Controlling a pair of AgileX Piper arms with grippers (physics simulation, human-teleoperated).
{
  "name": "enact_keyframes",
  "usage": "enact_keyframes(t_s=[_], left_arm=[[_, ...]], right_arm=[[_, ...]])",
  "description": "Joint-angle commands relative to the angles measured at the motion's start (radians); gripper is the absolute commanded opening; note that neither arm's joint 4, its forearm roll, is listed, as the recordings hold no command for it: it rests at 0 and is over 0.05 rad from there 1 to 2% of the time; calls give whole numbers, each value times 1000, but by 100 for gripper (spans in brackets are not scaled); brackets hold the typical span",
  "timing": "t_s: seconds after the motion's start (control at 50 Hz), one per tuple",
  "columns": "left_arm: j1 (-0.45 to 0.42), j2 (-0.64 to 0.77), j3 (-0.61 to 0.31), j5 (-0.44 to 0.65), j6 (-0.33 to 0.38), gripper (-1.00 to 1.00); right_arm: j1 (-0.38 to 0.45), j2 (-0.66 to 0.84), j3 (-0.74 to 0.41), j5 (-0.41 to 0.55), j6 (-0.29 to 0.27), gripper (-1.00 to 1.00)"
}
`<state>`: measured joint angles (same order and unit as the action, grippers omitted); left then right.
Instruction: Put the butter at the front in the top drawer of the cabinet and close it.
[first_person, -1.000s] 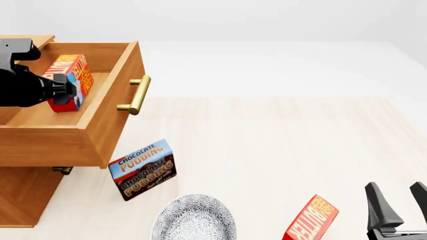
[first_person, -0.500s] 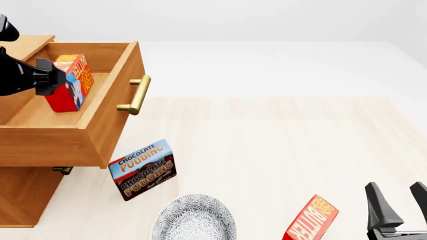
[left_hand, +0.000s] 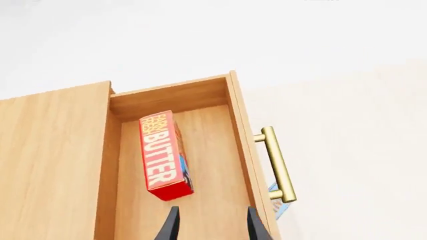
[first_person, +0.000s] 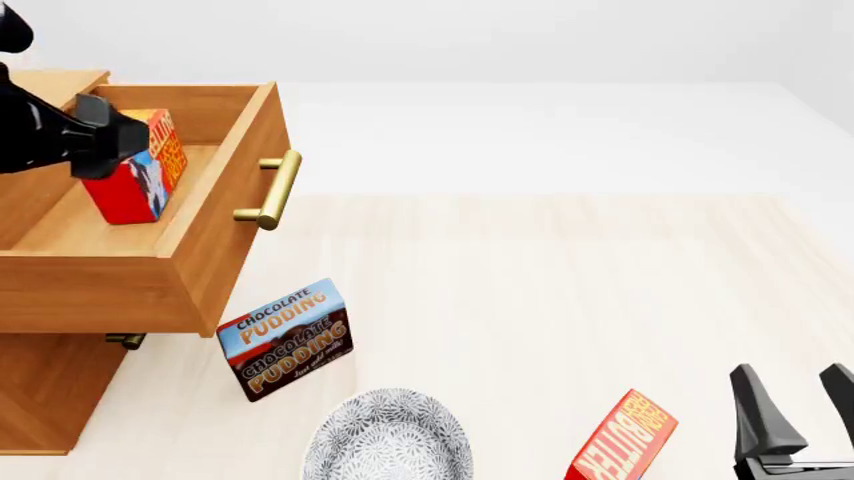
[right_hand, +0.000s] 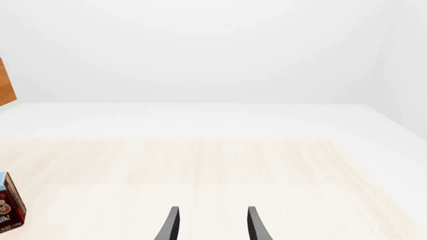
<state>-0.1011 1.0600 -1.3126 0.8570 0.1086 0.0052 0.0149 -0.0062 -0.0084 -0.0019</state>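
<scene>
Pale wood-grain counter (first_person: 561, 300) under a plain white backdrop, evenly lit. At far left, the cabinet (first_person: 40, 390) with the top drawer (first_person: 200, 240) pulled fully open, brass handle (first_person: 271, 190) facing right. Inside, on the drawer floor, the butter (left_hand: 163, 155), released. Above it, the left gripper (left_hand: 211, 226), fingers spread and holding nothing. Low at right, the right gripper (first_person: 797, 400), likewise spread and empty. Beside it, a 2nd butter carton (first_person: 625, 438). Near the cabinet, a Chocolate Pudding box (first_person: 286, 338) and a patterned plate (first_person: 390, 440).
</scene>
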Motion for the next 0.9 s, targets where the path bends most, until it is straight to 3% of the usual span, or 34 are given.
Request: enact_keyframes(t_s=[0.02, 0.44, 0.9], left_arm=[[-78, -11, -37, 21, 9, 100], [-210, 30, -89, 17, 60, 100], [-326, 119, -73, -58, 46, 100]], right_arm=[[0, 0, 1, -1, 1, 100], [0, 0, 1, -1, 1, 100], [0, 0, 1, -1, 1, 100]])
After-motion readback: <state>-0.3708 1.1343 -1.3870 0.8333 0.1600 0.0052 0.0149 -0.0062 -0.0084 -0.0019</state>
